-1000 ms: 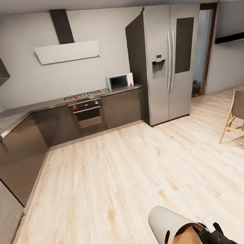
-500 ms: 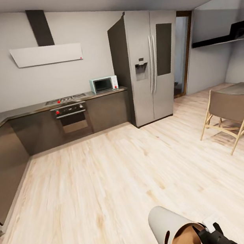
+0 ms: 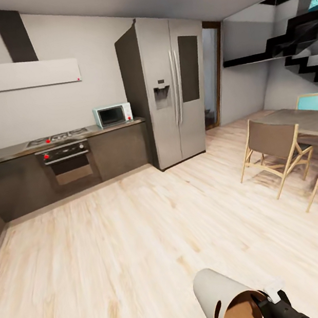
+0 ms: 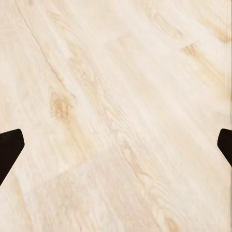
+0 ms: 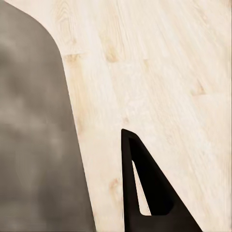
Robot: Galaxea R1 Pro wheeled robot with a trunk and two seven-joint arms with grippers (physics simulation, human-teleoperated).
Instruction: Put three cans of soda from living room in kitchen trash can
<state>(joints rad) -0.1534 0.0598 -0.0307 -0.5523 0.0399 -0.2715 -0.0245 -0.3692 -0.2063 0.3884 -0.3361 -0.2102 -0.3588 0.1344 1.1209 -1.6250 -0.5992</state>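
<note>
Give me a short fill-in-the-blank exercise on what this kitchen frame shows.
1. The microwave sits on the counter between the stove and the ____.
2. The right gripper holds a grey, brown-lined ____, tilted.
3. The oven sits directly under the ____.
4. The floor looks like light ____.

Missing words: fridge; bin; stove; wood

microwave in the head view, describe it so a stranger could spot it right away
Start at the tall steel fridge by the back wall. The microwave sits on the dark counter just left of it. It is the lone pale mint box there, with a dark window and a red dot.
</note>
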